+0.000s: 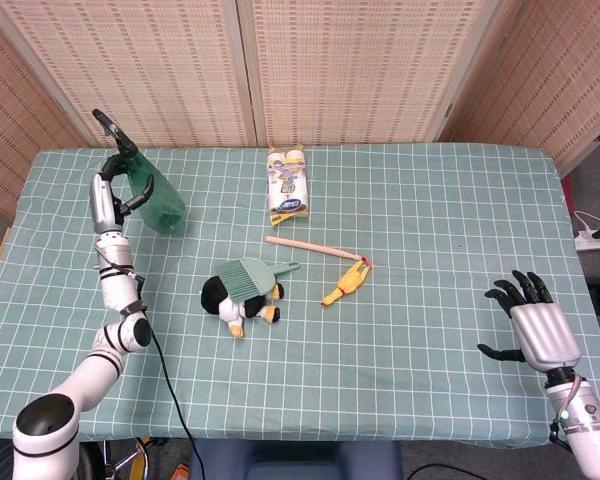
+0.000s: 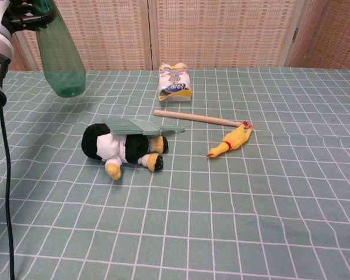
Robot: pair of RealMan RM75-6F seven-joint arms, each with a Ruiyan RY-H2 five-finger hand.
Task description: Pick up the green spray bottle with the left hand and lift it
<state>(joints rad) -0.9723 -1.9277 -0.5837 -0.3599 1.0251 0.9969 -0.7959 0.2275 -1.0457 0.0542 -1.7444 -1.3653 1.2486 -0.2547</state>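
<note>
My left hand (image 1: 108, 196) grips the green spray bottle (image 1: 152, 196) near its neck, at the far left of the table. The bottle hangs tilted in the air above the checked cloth, its black nozzle up and its rounded base lower right. In the chest view the green spray bottle (image 2: 59, 51) fills the top left corner, clear of the cloth, with my left hand (image 2: 1, 26) partly cut off by the frame edge. My right hand (image 1: 532, 318) lies open near the right front of the table, fingers spread, holding nothing.
A black-and-white plush penguin (image 1: 236, 301) lies mid-table with a green dustpan-like brush (image 1: 248, 275) on it. Beside them are a wooden stick (image 1: 310, 247), a yellow rubber chicken (image 1: 345, 285) and a white packet (image 1: 287, 187) further back. A black cable (image 1: 165, 375) trails from my left arm.
</note>
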